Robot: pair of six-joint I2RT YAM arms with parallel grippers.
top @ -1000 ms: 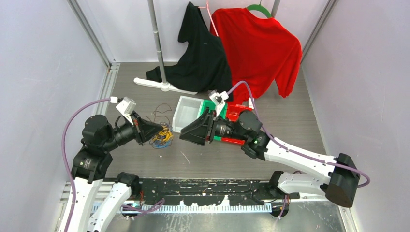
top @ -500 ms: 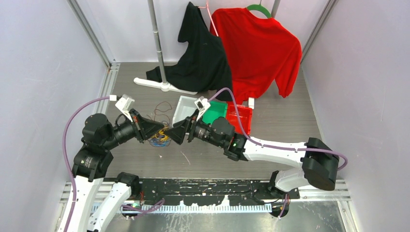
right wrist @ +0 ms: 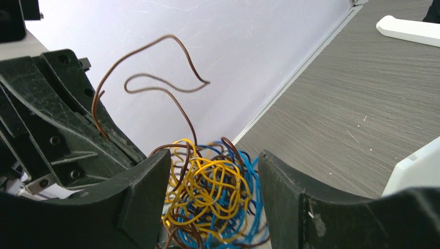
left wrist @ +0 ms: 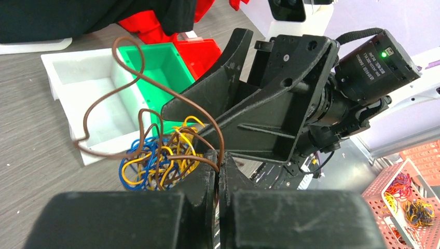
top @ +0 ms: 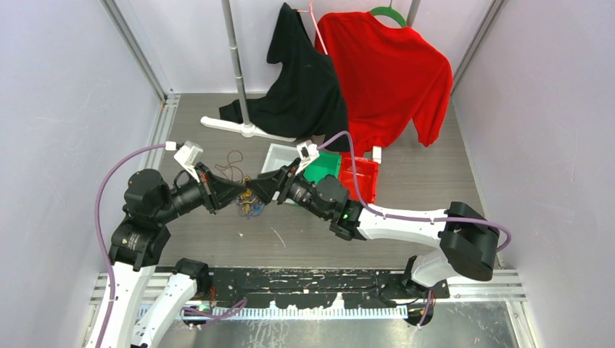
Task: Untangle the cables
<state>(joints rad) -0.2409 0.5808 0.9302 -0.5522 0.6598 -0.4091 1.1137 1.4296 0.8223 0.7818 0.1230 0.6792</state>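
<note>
One-sided hold over the table (top: 428,188), just left of your white bin (top: 276,157). Your right gripper (right wrist: 212,171): jaws apart, straddling the tangle. Your left gripper (left wrist: 218,168): jaws together, clamped on a brown strand. Cables (left wrist: 155,162) are one yellow, blue and brown ball between both grippers, brown loops sticking up.

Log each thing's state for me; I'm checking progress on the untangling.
Tangle of thin yellow, blue and brown cables: knotted.
Left gripper: shut on its brown strand.
Right gripper: open, straddling the tangle.
White plastic bin: empty.
Green plastic bin: empty where visible.
</note>
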